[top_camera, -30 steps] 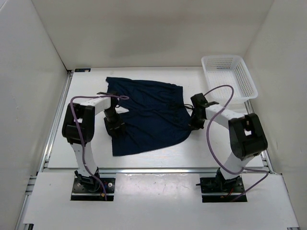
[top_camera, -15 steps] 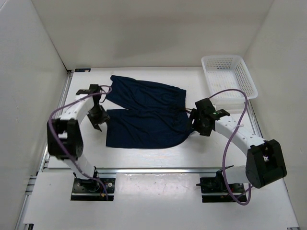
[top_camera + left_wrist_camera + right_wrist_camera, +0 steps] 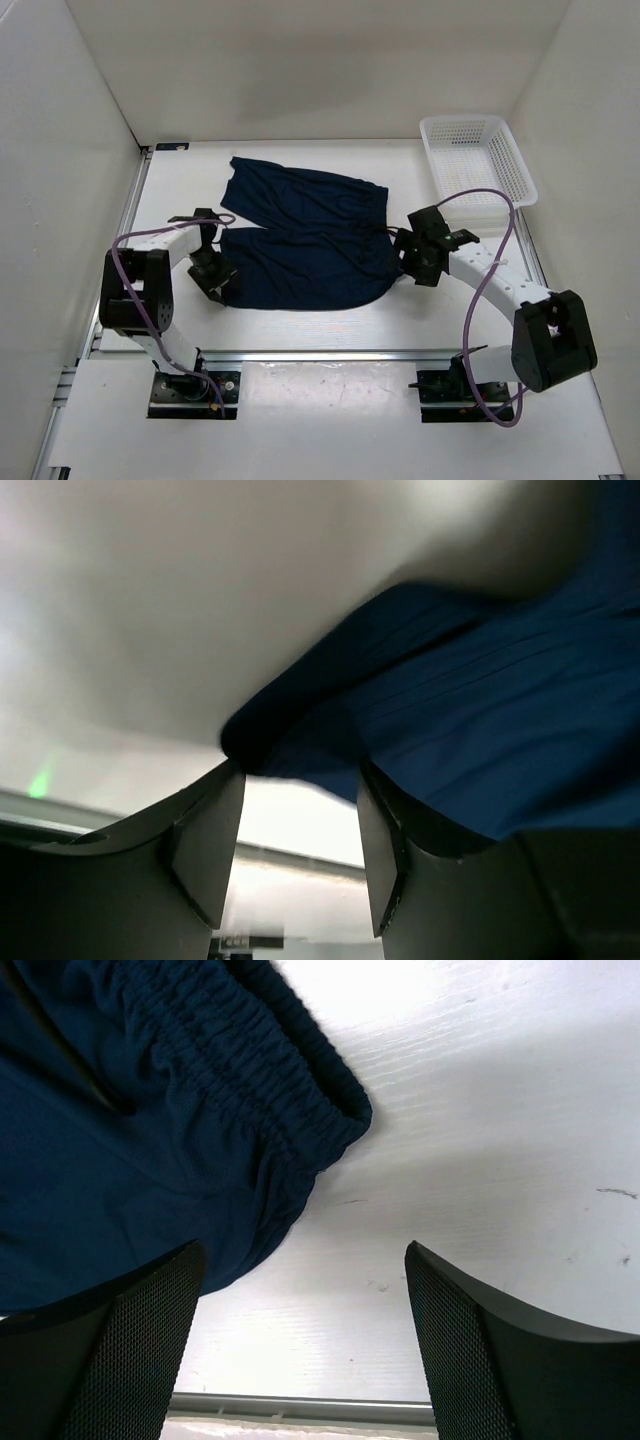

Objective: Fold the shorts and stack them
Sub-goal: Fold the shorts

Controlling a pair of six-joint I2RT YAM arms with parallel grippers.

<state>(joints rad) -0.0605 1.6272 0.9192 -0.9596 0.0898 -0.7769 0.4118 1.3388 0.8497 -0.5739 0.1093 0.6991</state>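
The shorts (image 3: 305, 238) lie spread flat on the white table (image 3: 330, 322), a little toward its far half, dark navy and unfolded. Their gathered elastic waistband (image 3: 290, 1080) is on the right side, and the two legs reach left, one angled toward the far-left corner and the other lying nearer the arms.

The left gripper (image 3: 212, 274) is low at the near-left corner of the nearer leg. In the left wrist view its fingers (image 3: 205, 835) stand apart, and the hem corner of the shorts (image 3: 450, 710) bulges just beyond the gap between them, not pinched.

The right gripper (image 3: 412, 262) is at the near end of the waistband. Its fingers (image 3: 120, 1350) are spread wide with bare table between them, and the waistband's rounded end lies just ahead of the left-hand finger, not held.

A white plastic mesh basket (image 3: 476, 160) sits at the far-right corner of the table, well apart from the shorts
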